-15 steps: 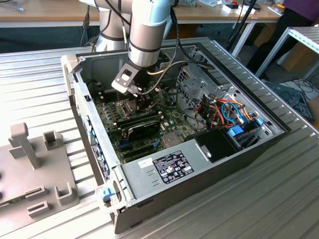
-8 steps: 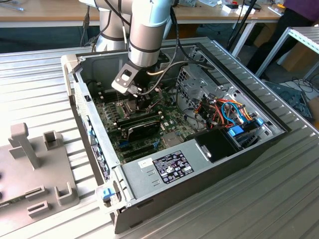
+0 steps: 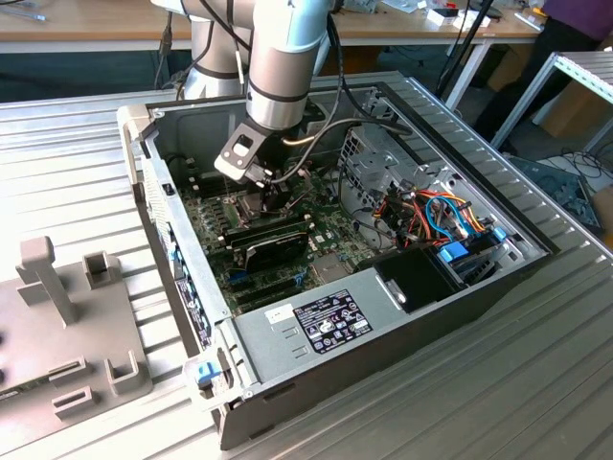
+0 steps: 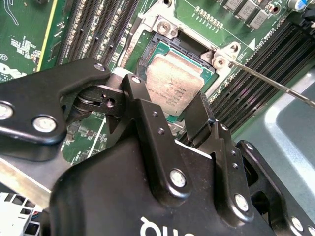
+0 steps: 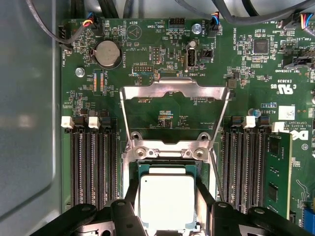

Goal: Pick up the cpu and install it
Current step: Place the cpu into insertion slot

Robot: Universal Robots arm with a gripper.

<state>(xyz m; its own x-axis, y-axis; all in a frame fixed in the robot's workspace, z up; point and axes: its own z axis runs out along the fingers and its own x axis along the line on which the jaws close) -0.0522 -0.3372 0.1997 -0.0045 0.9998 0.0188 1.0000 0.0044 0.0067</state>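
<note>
A ribbed metal table [image 3: 536, 383] in a workshop, with wooden worktops [image 3: 96, 29] and a person's purple sleeve [image 3: 575, 17] behind it, carries an open computer case [image 3: 144, 172] into which the robot arm [image 3: 283, 67] reaches from above. The gripper [image 3: 273, 196] is low over the green motherboard [image 5: 162, 105]. In both wrist views the gripper [image 4: 171, 102] [image 5: 167, 196] is clenched on the cpu [image 4: 174, 81] [image 5: 167, 201], its black fingers [image 5: 130, 196] against two opposite edges of the chip. The silvery-topped cpu lies within the socket [image 4: 184, 43], level with the board. The socket's hinged metal frame [image 5: 174, 91] is swung back, clear of the chip, and a thin wire lever [image 4: 275, 84] juts out just beside one corner. Banks of black memory slots [image 5: 93, 162] flank the socket closely on both sides, one holding a green memory module [image 5: 277, 172]. In the exterior view a black oblong module [image 3: 268, 251] lies just beside the gripper, a bundle of coloured cables [image 3: 441, 216] fills the case toward the exterior view's right, and a grey fixture [image 3: 67, 326] stands on the table to the exterior view's left.
</note>
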